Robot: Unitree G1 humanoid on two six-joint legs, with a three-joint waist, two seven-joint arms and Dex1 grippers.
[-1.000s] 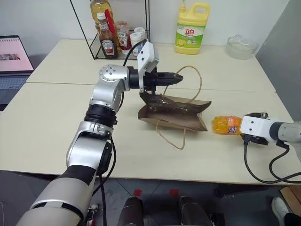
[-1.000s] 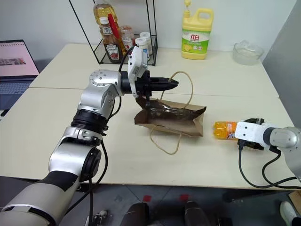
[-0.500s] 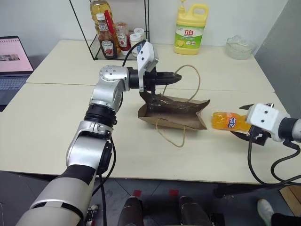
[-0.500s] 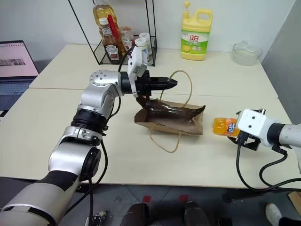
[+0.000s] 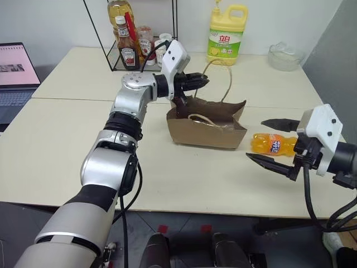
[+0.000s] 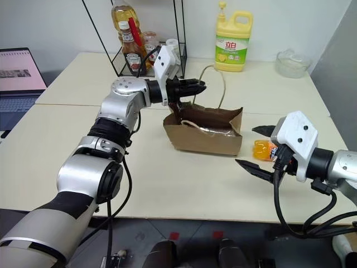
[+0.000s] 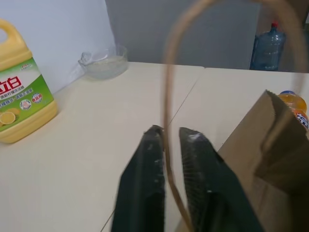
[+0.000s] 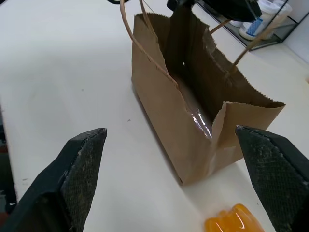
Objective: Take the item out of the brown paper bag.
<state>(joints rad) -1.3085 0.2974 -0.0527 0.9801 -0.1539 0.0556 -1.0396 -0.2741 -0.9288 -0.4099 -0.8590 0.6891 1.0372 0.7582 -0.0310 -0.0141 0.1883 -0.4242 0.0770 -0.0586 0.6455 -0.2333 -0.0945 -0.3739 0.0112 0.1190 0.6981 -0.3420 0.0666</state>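
Orange soda bottle [image 5: 273, 144] lies on its side on the cream table [image 5: 67, 145], out of the bag, just to the right of the brown paper bag [image 5: 207, 125] and apart from it. Blue-and-orange label visible.

Bag stands upright, mouth open upward, creased. One tan loop handle [image 5: 222, 78] is pulled up; the other loop [image 5: 202, 119] droops over the near wall. In the right wrist view the bag's interior [image 8: 193, 96] shows a glossy patch low inside; what it is cannot be told.

Left gripper [image 5: 199, 81] reaches level over the bag's left rim. In the left wrist view its fingers [image 7: 147, 169] stand narrowly parted with the raised handle strand running between them; whether they pinch the strand or merely flank it cannot be told.

Right gripper [image 5: 272, 142] is spread wide, holding nothing, one black finger on the far side of the bottle, the other on the near side; the bottle shows between them in the head views, contact not discernible.

Back of table: yellow detergent jug [image 5: 226, 33], clear glass bowl [image 5: 285, 56], black wire rack [image 5: 128, 33] with sauce bottles [image 5: 127, 50]. Laptop [image 5: 17, 70] at far left.
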